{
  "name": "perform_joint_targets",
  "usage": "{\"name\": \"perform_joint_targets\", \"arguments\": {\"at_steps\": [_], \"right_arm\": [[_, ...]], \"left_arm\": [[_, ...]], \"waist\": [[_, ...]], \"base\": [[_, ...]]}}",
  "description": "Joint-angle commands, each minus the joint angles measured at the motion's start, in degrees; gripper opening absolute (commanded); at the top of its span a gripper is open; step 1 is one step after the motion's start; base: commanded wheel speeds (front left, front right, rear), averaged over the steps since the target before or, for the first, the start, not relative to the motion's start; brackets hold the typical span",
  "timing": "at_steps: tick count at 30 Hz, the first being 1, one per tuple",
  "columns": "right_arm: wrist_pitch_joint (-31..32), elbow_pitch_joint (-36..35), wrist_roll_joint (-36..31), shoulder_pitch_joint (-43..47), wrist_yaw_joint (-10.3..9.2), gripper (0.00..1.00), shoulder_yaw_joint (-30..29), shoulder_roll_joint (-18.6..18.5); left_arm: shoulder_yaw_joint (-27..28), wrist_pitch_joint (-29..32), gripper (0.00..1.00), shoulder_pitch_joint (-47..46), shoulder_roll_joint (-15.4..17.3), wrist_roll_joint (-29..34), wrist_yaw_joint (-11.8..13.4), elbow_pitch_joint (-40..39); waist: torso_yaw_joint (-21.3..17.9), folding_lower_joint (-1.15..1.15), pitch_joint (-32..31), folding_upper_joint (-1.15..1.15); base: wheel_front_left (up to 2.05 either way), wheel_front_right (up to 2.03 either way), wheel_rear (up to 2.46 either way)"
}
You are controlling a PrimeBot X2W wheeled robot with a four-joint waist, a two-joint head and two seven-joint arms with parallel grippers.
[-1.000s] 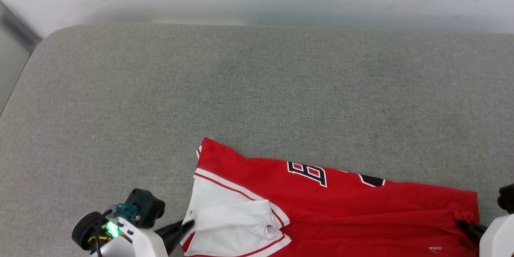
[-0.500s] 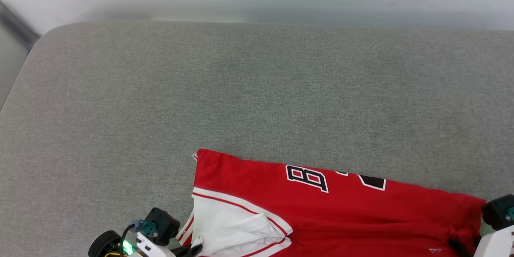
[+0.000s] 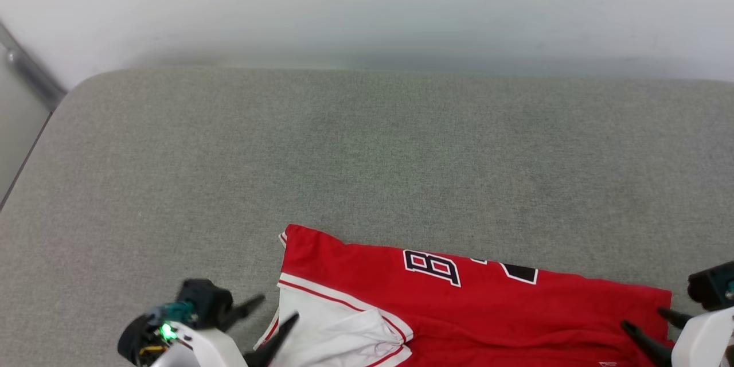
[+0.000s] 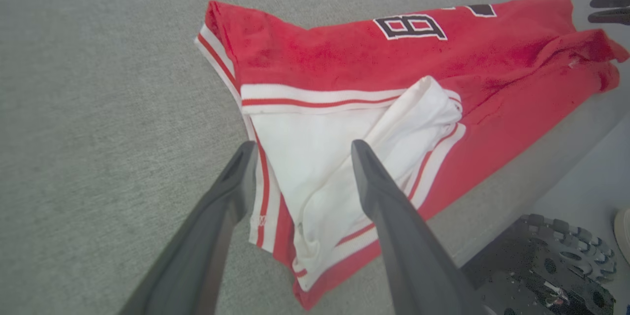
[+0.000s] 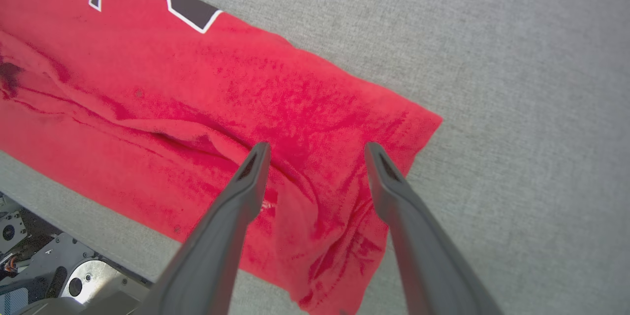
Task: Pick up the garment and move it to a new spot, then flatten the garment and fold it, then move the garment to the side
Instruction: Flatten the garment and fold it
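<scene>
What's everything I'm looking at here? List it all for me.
jersey: one, red with a white sleeve and black numerals, lying along the pad's near edge
pad: one, grey fabric, under the jersey
wall: one, white, behind the pad
machinery: dark, below the pad's near edge
left gripper: one, dark fingers, open, at the white sleeve
right gripper: one, dark fingers, open, at the jersey's right end

light: bright, even, diffuse | shadow: soft band at base of far wall [image 3: 367,11] | blur: left gripper [image 3: 278,307] smeared, head view | wrist views: sharp, edges bowed
</scene>
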Motion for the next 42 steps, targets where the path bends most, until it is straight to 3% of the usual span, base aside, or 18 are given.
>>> {"name": "perform_joint_targets", "arguments": {"at_steps": [1,9,11,15,19,23,24,33,42], "right_arm": [[0.2,-0.4,-0.3,-1.0,-0.02,1.00,-0.7,0.3],[4.2,-2.7,-2.0,-0.6,-0.02,1.00,-8.6,7.5],[6.0,-2.5,-4.2,0.2,-0.02,1.00,-11.3,10.0],[9.8,-1.8,-8.6,1.3,-0.02,1.00,-18.1,16.3],[12.7,-1.3,-13.0,1.9,-0.01,1.00,-23.4,21.9],[14.2,0.0,-15.9,1.5,-0.02,1.00,-27.3,26.4],[14.8,2.4,-17.4,0.1,-0.02,1.00,-29.7,29.2],[13.2,11.1,-21.4,-1.9,-0.04,1.00,-32.6,31.7],[13.3,15.5,-19.5,-1.9,0.12,1.00,-28.5,32.9]], "left_arm": [[1.0,-1.4,1.00,0.1,-0.3,-0.1,0.7,-0.4],[11.5,-15.5,1.00,4.4,-3.6,-1.9,6.5,-2.0],[15.0,-16.2,1.00,6.1,-5.1,0.2,7.7,-2.5],[26.7,-16.4,1.00,10.9,-10.8,10.2,9.0,-5.9],[35.6,-16.4,1.00,15.4,-16.6,20.8,6.9,-8.4],[41.6,-16.4,1.00,18.6,-21.5,28.3,3.2,-8.8],[45.4,-16.4,1.00,19.9,-24.8,31.8,0.3,-8.5],[52.6,-16.4,1.00,20.4,-32.5,37.9,-8.4,-6.2],[54.2,-16.4,1.00,19.5,-35.7,40.8,-11.0,-5.0]], "waist": [[-0.1,0.01,-0.5,0.00],[-0.4,0.01,-1.6,0.00],[-0.4,0.01,-1.4,0.00],[-0.1,0.01,-1.0,0.00],[0.2,0.01,-0.3,0.00],[0.4,0.01,0.2,0.00],[0.4,0.01,0.7,0.00],[1.6,0.01,2.9,0.00],[2.6,0.01,3.8,0.00]], "base": [[0.00,0.00,0.00],[0.00,0.00,0.00],[0.00,0.00,0.00],[0.00,0.00,0.00],[0.00,0.00,0.00],[0.00,0.00,0.00],[0.00,0.00,0.00],[0.00,0.00,0.00],[0.00,0.00,0.00]]}}
